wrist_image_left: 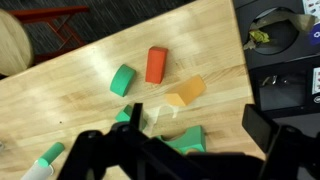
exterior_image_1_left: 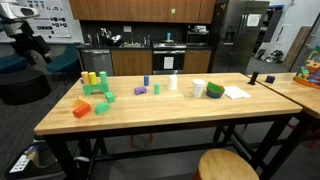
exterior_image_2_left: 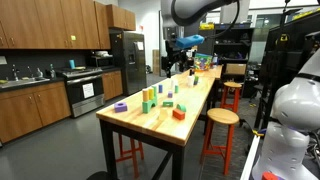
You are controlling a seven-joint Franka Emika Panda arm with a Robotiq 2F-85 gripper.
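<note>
In the wrist view, a green wooden block is seen lying on the light wooden table. A red rectangular block is set just beside it, with a flat orange block further right. The black gripper is held above them with its fingers spread wide, gripping nothing.

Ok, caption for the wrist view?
Gripper above a wooden table, green blocks near it, a red block and an orange block beyond.

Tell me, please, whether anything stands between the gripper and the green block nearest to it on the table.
Upright cylinders on top of it do. In the wrist view the open gripper hangs over the green block on the table. The orange block and red block lie beyond it, out of the way.
</note>
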